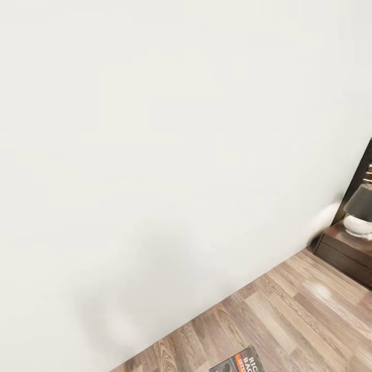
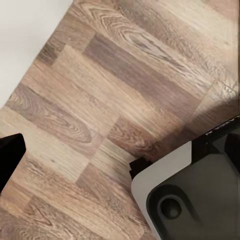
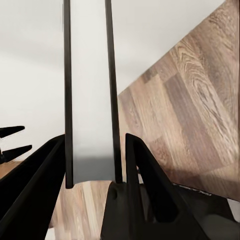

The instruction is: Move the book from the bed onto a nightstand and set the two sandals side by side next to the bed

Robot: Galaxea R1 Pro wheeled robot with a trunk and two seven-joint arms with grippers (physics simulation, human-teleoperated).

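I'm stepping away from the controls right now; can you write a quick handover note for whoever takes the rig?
Right gripper: shut on the book, held edge-on between its fingers; the book's cover also peeks in at the bottom of the head view.
Left gripper: its state cannot be told from the left wrist view, which looks down at the wood floor.
A nightstand with a lamp stands by the wall, ahead and to the right.
Done: book picked up.
Left: set the book on the nightstand, then pair the sandals beside the bed.
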